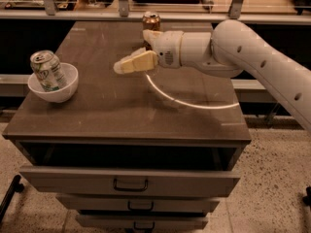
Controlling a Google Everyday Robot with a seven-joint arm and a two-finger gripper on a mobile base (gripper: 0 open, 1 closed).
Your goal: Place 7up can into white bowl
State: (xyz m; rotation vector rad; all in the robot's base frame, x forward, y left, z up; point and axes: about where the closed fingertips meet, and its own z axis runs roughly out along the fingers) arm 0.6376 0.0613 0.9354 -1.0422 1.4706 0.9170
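Note:
The 7up can (47, 70) stands tilted inside the white bowl (54, 89) at the left edge of the brown cabinet top (121, 115). My gripper (127, 61) hovers above the middle of the top, well to the right of the bowl and apart from it. It holds nothing. Its cream fingers (136, 62) point left towards the bowl.
A gold-brown can (151, 22) stands at the back of the top, just behind my wrist. My white arm (243, 57) reaches in from the right. Drawers (130, 182) sit below the front edge, the top one pulled slightly out. A shelf with clutter runs behind.

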